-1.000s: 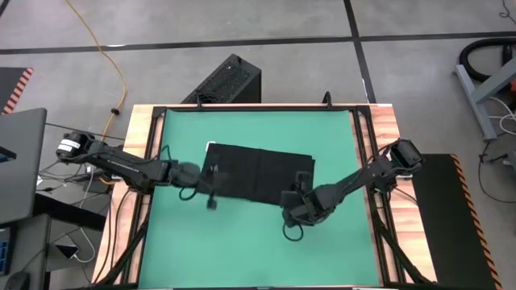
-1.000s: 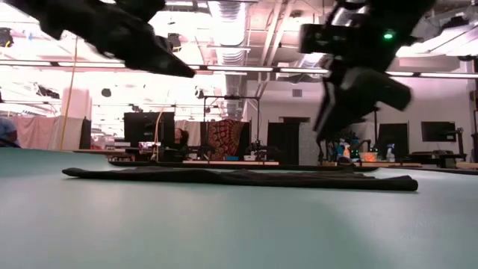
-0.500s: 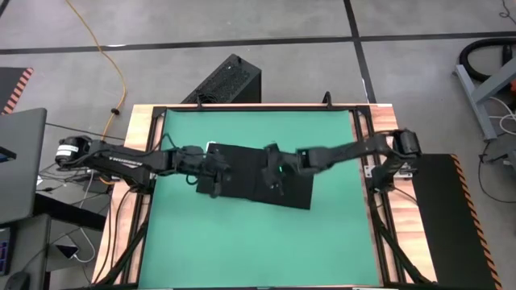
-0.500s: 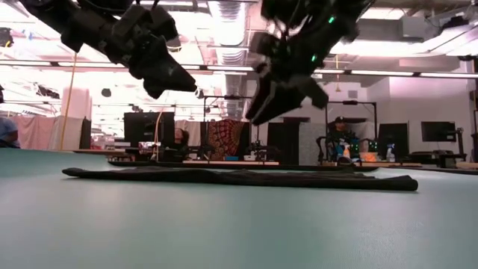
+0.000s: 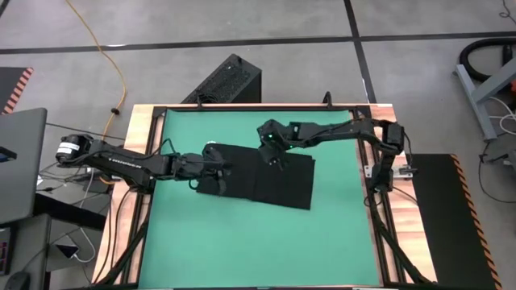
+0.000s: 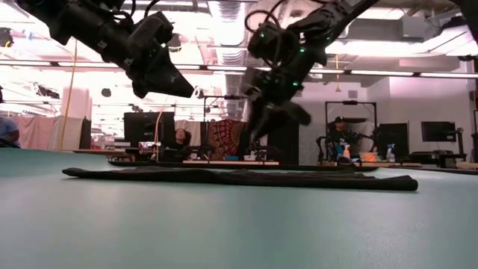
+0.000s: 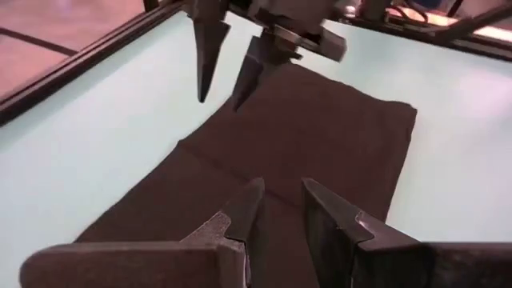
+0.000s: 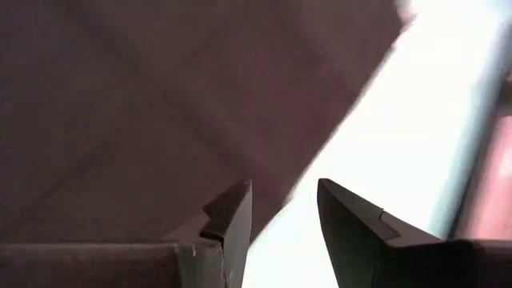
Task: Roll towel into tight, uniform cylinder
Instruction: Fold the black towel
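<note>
The black towel [image 5: 266, 179] lies spread flat on the green mat [image 5: 242, 242], seen as a thin dark strip in the low view [image 6: 239, 178]. My left gripper [image 5: 216, 167] hovers open over the towel's left end, with nothing between its fingers [image 7: 280, 200]. My right gripper [image 5: 272, 155] hangs open above the towel's far edge near its middle [image 6: 275, 123]. In its wrist view the towel [image 8: 160, 104] and its edge pass beneath the fingers, gripper midpoint [image 8: 284, 196]. The left wrist view shows the towel [image 7: 312, 136] with the right gripper [image 7: 224, 76] farther off.
A black ribbed box [image 5: 230, 80] stands on the floor beyond the table's far edge. The table's wooden frame [image 5: 137, 161] rims the mat. Bare mat stretches toward the near edge [image 5: 258, 258]. A laptop [image 5: 20, 161] sits off the left side.
My right gripper has swung from the towel's near right corner across the towel toward the far edge and the left, rolling at the wrist. My left gripper has turned at the wrist over the towel's left end. The towel has stayed flat.
</note>
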Action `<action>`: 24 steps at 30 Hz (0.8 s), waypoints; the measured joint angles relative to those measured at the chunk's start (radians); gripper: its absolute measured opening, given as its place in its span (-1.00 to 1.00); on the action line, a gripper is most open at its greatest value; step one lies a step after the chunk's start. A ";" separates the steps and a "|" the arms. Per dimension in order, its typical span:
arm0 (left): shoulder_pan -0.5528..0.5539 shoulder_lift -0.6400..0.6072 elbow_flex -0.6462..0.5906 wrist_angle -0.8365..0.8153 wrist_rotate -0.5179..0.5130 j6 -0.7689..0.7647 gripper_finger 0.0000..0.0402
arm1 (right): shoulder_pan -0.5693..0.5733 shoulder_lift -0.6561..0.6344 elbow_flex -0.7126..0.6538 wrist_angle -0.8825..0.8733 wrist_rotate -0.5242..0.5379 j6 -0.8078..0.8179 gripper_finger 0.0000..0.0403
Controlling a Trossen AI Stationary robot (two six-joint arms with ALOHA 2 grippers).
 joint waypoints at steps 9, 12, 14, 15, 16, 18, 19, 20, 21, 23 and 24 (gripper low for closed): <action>0.001 0.001 -0.065 0.058 -0.006 -0.018 -0.65 | -0.016 0.057 0.001 0.013 0.007 -0.136 -0.17; 0.001 0.001 -0.114 0.119 -0.015 -0.070 -0.65 | -0.014 0.077 0.000 0.029 0.007 -0.186 -0.17; 0.001 0.001 -0.143 0.164 -0.016 -0.101 -0.65 | -0.010 0.088 0.014 0.056 0.007 -0.201 -0.17; 0.001 0.001 -0.155 0.185 -0.016 -0.116 -0.65 | -0.011 0.091 0.020 0.053 0.007 -0.206 -0.17; 0.001 0.001 -0.163 0.196 -0.017 -0.130 -0.65 | -0.011 0.105 0.035 0.047 0.007 -0.212 -0.17; 0.001 0.001 -0.168 0.198 -0.022 -0.149 -0.65 | -0.011 0.119 0.071 0.047 0.003 -0.216 -0.17; 0.001 0.001 -0.168 0.199 -0.023 -0.152 -0.65 | -0.011 0.128 0.082 0.030 0.002 -0.217 -0.17; 0.001 0.001 -0.168 0.201 -0.023 -0.153 -0.65 | -0.009 0.146 0.097 0.015 0.001 -0.219 -0.17; 0.001 0.001 -0.168 0.203 -0.023 -0.153 -0.65 | -0.010 0.155 0.117 0.015 -0.005 -0.219 -0.17; 0.001 0.001 -0.168 0.211 -0.022 -0.150 -0.65 | -0.010 0.178 0.141 -0.021 -0.011 -0.216 -0.17; 0.001 0.001 -0.167 0.210 -0.022 -0.150 -0.65 | -0.009 0.190 0.150 -0.046 -0.010 -0.219 -0.17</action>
